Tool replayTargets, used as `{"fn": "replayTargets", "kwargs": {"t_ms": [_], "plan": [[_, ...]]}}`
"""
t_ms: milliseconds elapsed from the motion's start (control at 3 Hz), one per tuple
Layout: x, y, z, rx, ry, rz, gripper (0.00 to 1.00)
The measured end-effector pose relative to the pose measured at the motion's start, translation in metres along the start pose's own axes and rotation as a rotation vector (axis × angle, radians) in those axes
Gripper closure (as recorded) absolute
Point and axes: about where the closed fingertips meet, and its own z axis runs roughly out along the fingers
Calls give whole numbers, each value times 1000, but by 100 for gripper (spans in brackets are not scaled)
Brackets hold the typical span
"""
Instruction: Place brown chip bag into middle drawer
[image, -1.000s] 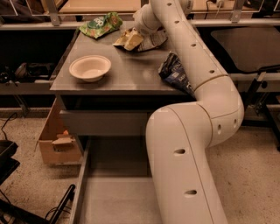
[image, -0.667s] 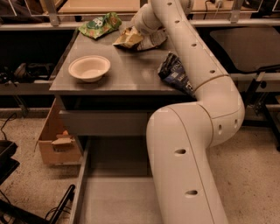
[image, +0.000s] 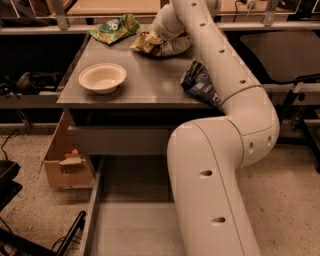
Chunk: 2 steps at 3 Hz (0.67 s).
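Pincer (image: 159, 39) is sitting down at the far back edge of the counter (image: 150, 87), right on top of the brown chip bag (image: 173, 46). The wrist is blocking my view, so I honestly can't tell whether it's spread, pressed together or already pinching the bag. I'm treating this as the grab step: the bag is lying on the counter, nowhere near the drawer.

The bag is at the back, between the green bag (image: 115, 28) on its left and the arm, with the dark blue bag (image: 200, 82) nearer the front right edge and well apart from it. A pale bowl (image: 102, 77) is sitting front left.

Its long axis is running roughly side to side along the back edge. The pale torn flap is pointing left toward the green bag, and the crumpled dark end is pointing right, under the arm.

I'm guessing the next move calls for a firm hold, a lift clear of the counter, then a long swing back toward me and down. The middle drawer (image: 135, 225) is pulled out below the counter, under the plain closed front panel (image: 120, 140). I'm figuring on carrying the bag clear of the bowl on the way.
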Motion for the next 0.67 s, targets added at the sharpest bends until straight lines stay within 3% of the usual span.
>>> {"fn": "replayTargets", "kwargs": {"t_ms": [333, 667], "plan": [[0, 0, 0, 0, 0, 0, 100], [-24, -20, -22, 58, -49, -53, 100]]}}
